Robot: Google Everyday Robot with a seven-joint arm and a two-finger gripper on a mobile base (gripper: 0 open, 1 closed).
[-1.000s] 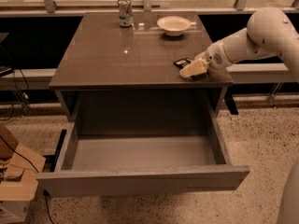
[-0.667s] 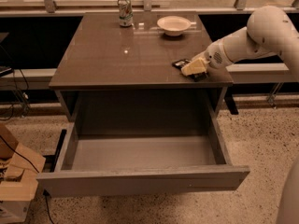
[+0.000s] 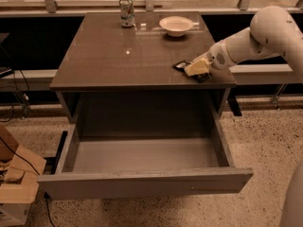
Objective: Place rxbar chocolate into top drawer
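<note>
The rxbar chocolate (image 3: 181, 65), a flat black-wrapped bar, lies on the grey-brown table (image 3: 128, 60) near its front right corner. My gripper (image 3: 196, 68) is down on the bar from the right and covers most of it. Only the bar's two ends show. The white arm (image 3: 265, 32) reaches in from the right edge of the view. The top drawer (image 3: 142, 183) is pulled wide open below the table's front edge, and its grey inside shows nothing in it.
A white bowl (image 3: 176, 25) and a drink can (image 3: 126, 12) stand at the back of the table. A cardboard box (image 3: 16, 183) and cables lie on the floor at the left. A railing and a dark ledge run behind the table.
</note>
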